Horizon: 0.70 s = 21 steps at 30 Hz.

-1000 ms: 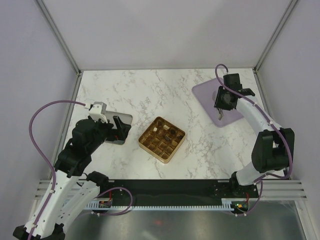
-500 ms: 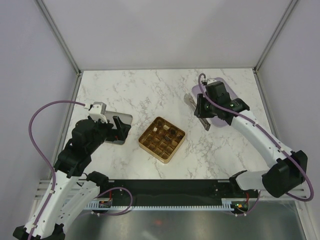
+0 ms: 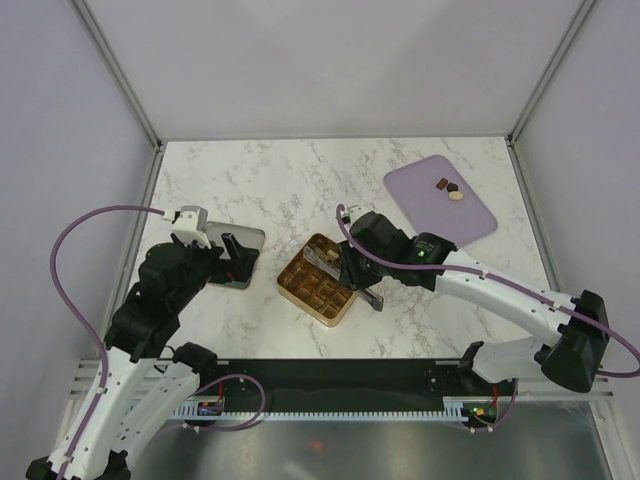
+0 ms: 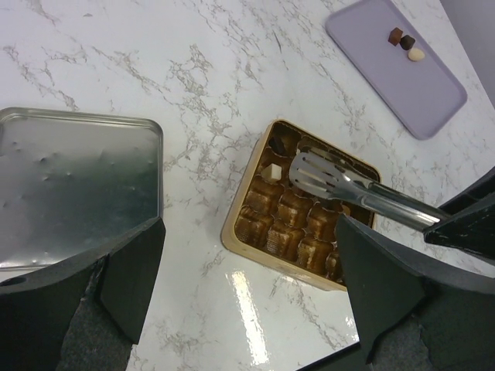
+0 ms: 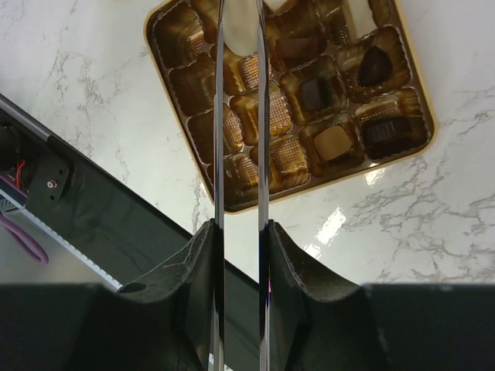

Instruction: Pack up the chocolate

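1. The right gripper [image 5: 240, 241] has its 2 fingers [image 5: 203, 246] clamped on a pair of metal tongs [image 5: 220, 116], whose blades stand close together. The tips are out of the wrist view, so I cannot tell if they carry a piece.
2. The tongs reach over the gold tray [image 5: 427, 116].
3. Some chocolate [image 5: 334, 141] sits in the tray's cells: dark, tan and cream pieces.
4. 3 more pieces [image 3: 448, 187] lie on the purple tray [image 3: 440, 215], close together.
5. The left gripper [image 4: 247, 232] is spread wide, holding nothing, above the marble table [image 3: 260, 180] between a silver lid [image 4: 69, 185] and the gold tray.
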Motion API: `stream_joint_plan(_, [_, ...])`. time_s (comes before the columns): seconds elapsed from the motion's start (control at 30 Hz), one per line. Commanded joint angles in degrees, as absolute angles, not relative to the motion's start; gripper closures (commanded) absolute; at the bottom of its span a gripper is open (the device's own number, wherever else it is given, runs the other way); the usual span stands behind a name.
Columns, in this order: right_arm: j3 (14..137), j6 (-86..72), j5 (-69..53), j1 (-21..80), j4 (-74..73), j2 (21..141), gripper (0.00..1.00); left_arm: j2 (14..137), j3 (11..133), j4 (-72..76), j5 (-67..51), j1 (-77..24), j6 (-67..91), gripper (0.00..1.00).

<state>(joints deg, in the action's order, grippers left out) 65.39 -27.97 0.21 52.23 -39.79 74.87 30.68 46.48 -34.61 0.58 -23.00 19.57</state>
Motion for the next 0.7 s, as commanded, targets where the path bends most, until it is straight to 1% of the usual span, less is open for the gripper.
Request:
stream_joint_plan(0.0, [66.7,-31.4,3.4,54.7,-35.7,76.3,0.63,30.2,46.2,-33.6,2.3,-23.3,19.1,0.00])
stream_joint_plan(0.13, [67.1,-30.9,4.3,56.1,-35.4,78.5,0.61,30.3,46.3,-33.8,2.5,-23.3,19.0,0.00])
stream_joint_plan(0.5, [69.7,-29.7,4.7,56.9,-33.3,83.4,0.60,30.3,46.4,-33.8,2.5,-23.3,18.9,0.00])
stream_joint_plan(0.67, [70.3,-29.6,4.6,57.2,-33.3,84.7,0.58,30.5,46.4,-33.8,2.5,-23.3,18.8,0.00])
